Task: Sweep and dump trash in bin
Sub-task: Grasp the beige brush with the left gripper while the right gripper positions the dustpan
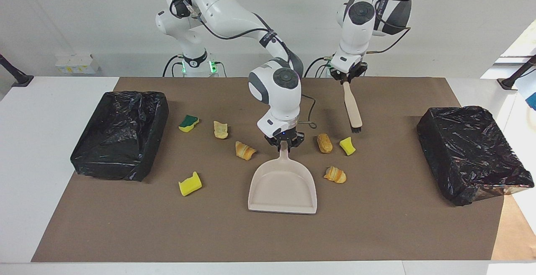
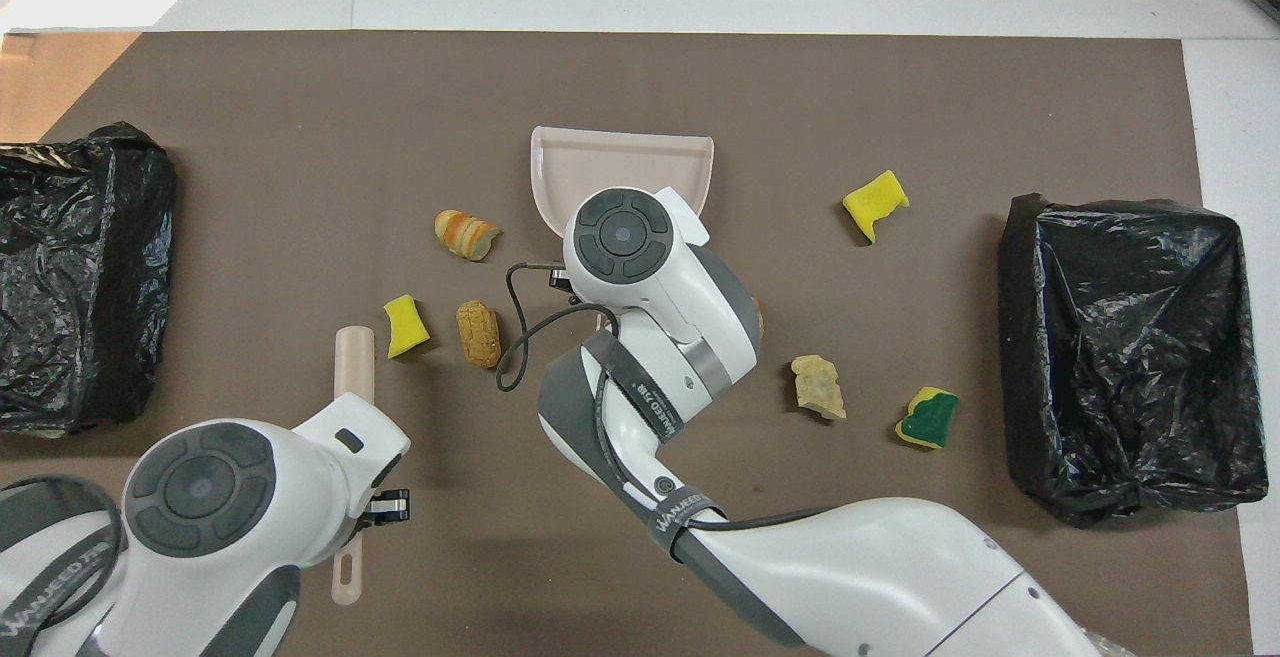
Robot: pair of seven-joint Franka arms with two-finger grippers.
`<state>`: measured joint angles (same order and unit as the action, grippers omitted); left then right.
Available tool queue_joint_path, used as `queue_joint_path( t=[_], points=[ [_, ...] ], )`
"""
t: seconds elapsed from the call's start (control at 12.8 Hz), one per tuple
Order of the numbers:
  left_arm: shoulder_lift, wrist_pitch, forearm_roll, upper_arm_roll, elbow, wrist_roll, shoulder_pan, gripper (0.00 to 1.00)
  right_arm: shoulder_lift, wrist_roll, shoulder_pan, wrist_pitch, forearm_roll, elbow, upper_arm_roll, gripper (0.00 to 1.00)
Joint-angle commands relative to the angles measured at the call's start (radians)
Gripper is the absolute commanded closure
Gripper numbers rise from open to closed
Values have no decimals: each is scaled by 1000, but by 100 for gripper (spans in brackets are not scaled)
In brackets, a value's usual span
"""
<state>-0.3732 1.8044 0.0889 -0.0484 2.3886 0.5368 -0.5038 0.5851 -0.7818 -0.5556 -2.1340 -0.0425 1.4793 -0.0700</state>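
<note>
Going across the facing view from one end to the other: first there's a black-bagged bin (image 1: 119, 134) at the right arm's end of the table, mouth up, ready to take a dump.

Just beside it the trash starts: a green-backed sponge piece (image 1: 189, 122), a pale bread chunk (image 1: 220, 129), a croissant-like bit (image 1: 245, 150), and a plain yellow sponge scrap (image 1: 189, 183) farther from the robots.

Middle of the mat, the right gripper (image 1: 285, 140) is clamped on the handle of the beige dustpan (image 1: 282, 185). The pan sits flat with its open lip facing away from the robots, I'd guess so scraps can get pushed in from either side.

Next come three more scraps on the mat: a bread roll (image 1: 324, 142), a small yellow sponge (image 1: 347, 145) and another striped chunk (image 1: 335, 175) just beside the pan.

Over those, the left gripper (image 1: 346, 75) is clenched on the brush (image 1: 351, 110), which hangs bristles-down and a bit tilted, over the small sponge. Looks set to start sweeping that cluster toward the pan.

Last, a second bagged bin (image 1: 473, 153) at the left arm's end. Nothing's in the pan yet.
</note>
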Motion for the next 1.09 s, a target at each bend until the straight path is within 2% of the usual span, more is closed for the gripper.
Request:
queue_joint_path(
  t=[0.0,0.08,0.16,0.39,0.55,0.78,1.01],
  points=[
    [20,59,19,12,1,-76,94,100,-7,6,11,-29,24,21,-8,64],
    [22,67,18,10,0,-104,112,100,-7,7,13,-29,24,19,-7,79],
    [31,76,20,10,-3,-119,128,100,-7,9,13,-29,20,16,-7,100],
    [43,122,18,10,-5,-176,191,100,-16,74,19,-21,13,10,-5,100],
    [71,179,6,10,-5,-199,223,100,-57,189,52,-1,10,15,-2,100],
    [164,265,5,12,-5,-196,208,100,-126,497,97,104,10,18,-2,100],
    [191,312,-36,21,-6,-196,199,100,-168,759,126,212,7,16,-1,100]
  ],
)
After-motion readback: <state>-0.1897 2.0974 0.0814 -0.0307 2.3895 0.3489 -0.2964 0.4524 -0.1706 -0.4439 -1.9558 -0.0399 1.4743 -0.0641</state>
